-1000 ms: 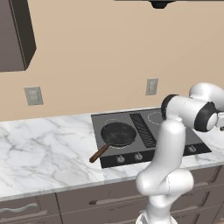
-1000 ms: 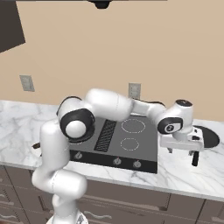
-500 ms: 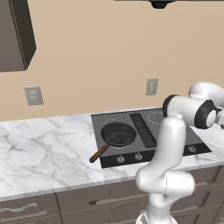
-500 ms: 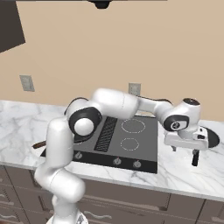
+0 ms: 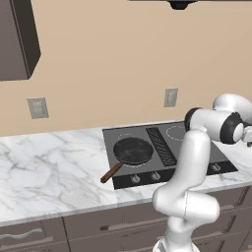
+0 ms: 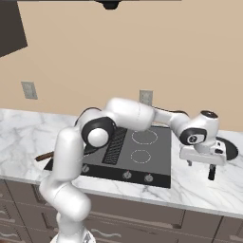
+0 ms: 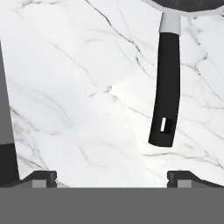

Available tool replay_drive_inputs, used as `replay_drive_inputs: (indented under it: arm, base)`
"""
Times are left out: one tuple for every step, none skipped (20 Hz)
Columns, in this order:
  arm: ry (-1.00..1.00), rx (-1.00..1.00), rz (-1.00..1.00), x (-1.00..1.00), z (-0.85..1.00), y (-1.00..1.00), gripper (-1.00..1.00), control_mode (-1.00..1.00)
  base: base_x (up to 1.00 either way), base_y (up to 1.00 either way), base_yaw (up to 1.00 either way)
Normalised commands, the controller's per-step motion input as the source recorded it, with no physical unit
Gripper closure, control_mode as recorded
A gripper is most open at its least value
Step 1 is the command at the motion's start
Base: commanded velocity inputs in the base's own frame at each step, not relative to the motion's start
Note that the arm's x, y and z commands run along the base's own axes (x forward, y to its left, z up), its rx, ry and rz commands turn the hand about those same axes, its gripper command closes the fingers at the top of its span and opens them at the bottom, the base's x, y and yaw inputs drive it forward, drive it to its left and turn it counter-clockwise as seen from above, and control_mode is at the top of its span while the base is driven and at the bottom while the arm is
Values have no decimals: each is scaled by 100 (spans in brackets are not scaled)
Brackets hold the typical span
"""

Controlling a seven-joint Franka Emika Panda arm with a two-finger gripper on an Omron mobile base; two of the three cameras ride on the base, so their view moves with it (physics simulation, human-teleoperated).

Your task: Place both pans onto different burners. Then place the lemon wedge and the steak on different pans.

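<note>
A black pan with a brown wooden handle (image 5: 132, 150) rests on the front left burner of the dark cooktop (image 5: 197, 155). The all-dark pan (image 6: 228, 148) lies on the marble counter right of the cooktop, its long handle (image 7: 168, 87) pointing toward the counter's front. My gripper (image 6: 201, 163) hovers just above that counter, open and holding nothing. In the hand view the handle lies above my right fingertip (image 7: 183, 178). Two free burners (image 6: 144, 136) show as white rings on the right half of the cooktop. The lemon wedge and the steak are out of view.
The cooktop's edge (image 7: 4, 131) runs along the left of the hand view. Knobs (image 6: 127, 175) line the cooktop's front. A wall outlet (image 6: 145, 98) sits behind the cooktop. Marble counter (image 5: 44, 167) stretches to the left.
The hand has shifted right and slightly lower, closer over the dark pan's handle. The jaws have stayed open. The wooden-handled pan has not moved.
</note>
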Motion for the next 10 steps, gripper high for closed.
replay_drive_inputs:
  arm:
    - [0,0,0,0,-15,-9,-100,-100]
    - [1,0,0,0,-12,-11,-100,-100]
    - [0,0,0,0,-9,-16,-100,-100]
    - [0,0,0,0,0,-20,-100,-100]
    - [0,0,0,0,-1,-23,-100,-100]
    - [0,0,0,0,0,-25,-100,-100]
    - [0,0,0,0,0,-21,-100,-100]
    - [0,0,0,0,0,-18,-100,-100]
    - [0,0,0,0,-1,-14,-100,-100]
    - [0,0,0,0,-6,-11,-100,-100]
  base:
    - [0,0,0]
    - [0,0,0]
    - [0,0,0]
    - [0,0,0]
    - [0,0,0]
    - [0,0,0]
    - [0,0,0]
    - [0,0,0]
    - [0,0,0]
    - [0,0,0]
